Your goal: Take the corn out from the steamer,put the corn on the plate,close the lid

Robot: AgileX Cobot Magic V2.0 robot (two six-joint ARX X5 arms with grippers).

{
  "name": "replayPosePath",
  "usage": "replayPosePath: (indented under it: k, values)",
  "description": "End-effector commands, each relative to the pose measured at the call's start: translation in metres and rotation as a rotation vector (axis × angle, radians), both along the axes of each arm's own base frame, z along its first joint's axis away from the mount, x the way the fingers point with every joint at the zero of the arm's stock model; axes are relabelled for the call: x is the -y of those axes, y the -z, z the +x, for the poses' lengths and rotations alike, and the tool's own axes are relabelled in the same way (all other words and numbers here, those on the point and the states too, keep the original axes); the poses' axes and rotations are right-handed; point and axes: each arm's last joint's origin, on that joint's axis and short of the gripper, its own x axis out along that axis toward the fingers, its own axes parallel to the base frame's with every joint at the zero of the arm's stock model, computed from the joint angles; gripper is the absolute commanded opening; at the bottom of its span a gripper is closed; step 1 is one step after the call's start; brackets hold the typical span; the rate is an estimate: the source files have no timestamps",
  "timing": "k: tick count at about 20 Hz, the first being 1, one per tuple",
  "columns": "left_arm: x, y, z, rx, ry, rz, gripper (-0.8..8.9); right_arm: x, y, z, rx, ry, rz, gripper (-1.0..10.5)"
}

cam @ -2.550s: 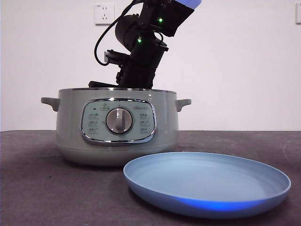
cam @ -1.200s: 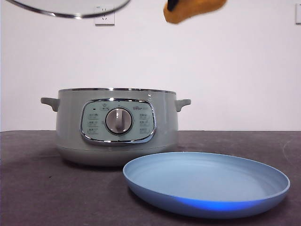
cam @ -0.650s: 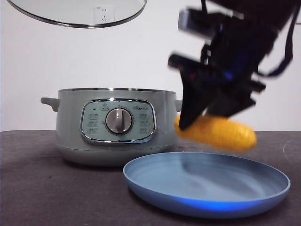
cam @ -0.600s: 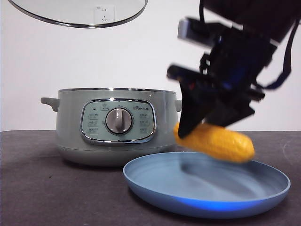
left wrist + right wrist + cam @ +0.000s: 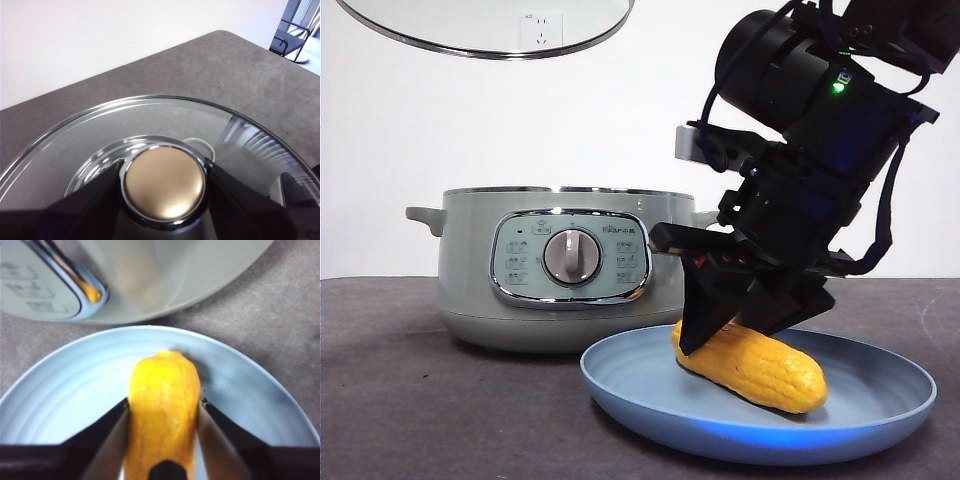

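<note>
Corn (image 5: 750, 366) lies in the plate (image 5: 890, 412), clamped by the right end effector (image 5: 720, 325), beside the steamer (image 5: 560, 265) on the tabletop (image 5: 410, 400). The left end effector (image 5: 162, 182) grips the lid (image 5: 485, 28) by its knob, high above the steamer.

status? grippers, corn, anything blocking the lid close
Right gripper shut on corn, corn down on plate. Left gripper holds lid by its knob, high above steamer. Steamer rim looks unobstructed.
</note>
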Motion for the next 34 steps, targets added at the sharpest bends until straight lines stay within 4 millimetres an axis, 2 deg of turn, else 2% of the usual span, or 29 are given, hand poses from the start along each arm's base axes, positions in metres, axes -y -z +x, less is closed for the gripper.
replayPosePath:
  k: [1, 5, 10, 12, 15, 19, 23, 34]
  values:
    - [0.001, -0.012, -0.001, 0.078, 0.007, -0.028, -0.07, 0.006, -0.005, -0.007, -0.007, 0.008, -0.009, 5.7]
    - [0.006, 0.0, 0.014, 0.04, 0.006, -0.012, -0.07, 0.015, -0.044, -0.019, 0.088, 0.008, 0.071, 5.7]
    - [0.021, 0.026, 0.046, -0.013, 0.022, 0.003, -0.07, 0.04, -0.097, -0.047, 0.212, 0.027, 0.151, 5.7]
    - [0.027, 0.034, 0.058, -0.008, 0.029, 0.002, -0.07, 0.05, -0.113, -0.059, 0.258, 0.034, 0.183, 5.7]
    - [0.036, 0.042, 0.067, 0.002, 0.043, -0.001, -0.07, 0.061, -0.127, -0.07, 0.322, 0.07, 0.192, 5.7]
    - [0.043, 0.056, 0.081, -0.014, 0.049, 0.006, -0.07, 0.072, -0.14, -0.082, 0.381, 0.088, 0.224, 5.7]
    - [0.05, 0.079, 0.098, -0.058, 0.05, 0.024, -0.06, 0.084, -0.15, -0.095, 0.437, 0.124, 0.222, 5.7]
    - [0.064, 0.108, 0.111, -0.114, 0.05, 0.078, -0.06, 0.086, -0.151, -0.096, 0.453, 0.14, 0.217, 5.7]
